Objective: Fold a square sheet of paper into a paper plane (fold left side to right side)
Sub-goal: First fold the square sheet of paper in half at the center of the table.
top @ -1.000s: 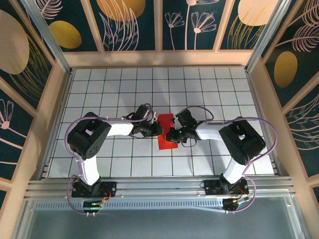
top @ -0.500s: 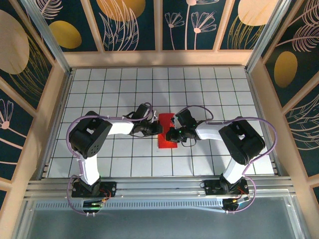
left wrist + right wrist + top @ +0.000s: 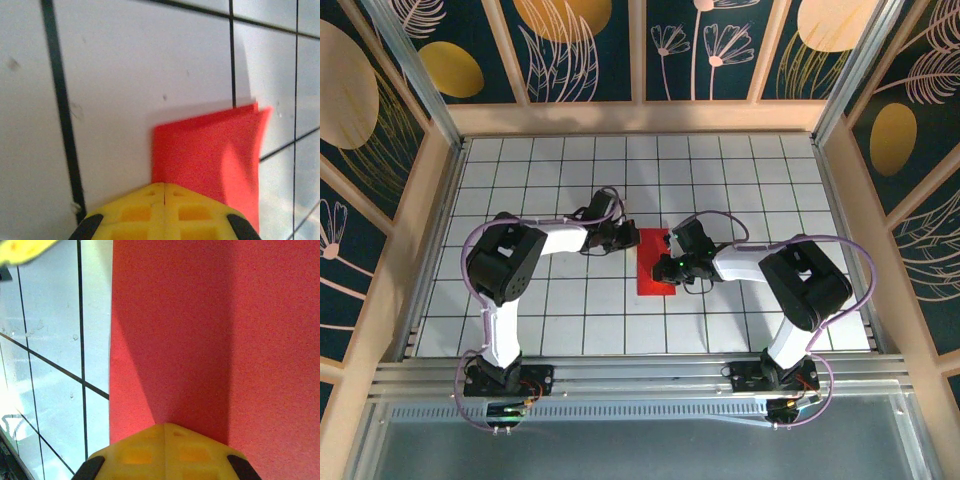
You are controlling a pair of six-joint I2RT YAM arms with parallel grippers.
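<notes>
Bright red thin paper [image 3: 648, 268], folded into a narrow rectangle, lies at the centre of the white gridded table [image 3: 570, 180]. Right gripper [image 3: 663, 268], jaws closed and empty, rests on its 3 o'clock edge. Left gripper [image 3: 628, 240], likewise closed on nothing, sits at its 11 o'clock corner.

Just ahead of your right gripper [image 3: 165, 426], the square sheet of paper [image 3: 200, 330] looks thin, matt and finely grainy. Your left gripper [image 3: 164, 185], like the right, ends in 2 tips of smooth yellow plastic moulded with shallow pockets. Ahead and to the left of the left gripper, the table [image 3: 115, 75] is smooth and white with a faint sheen and a few specks.
</notes>
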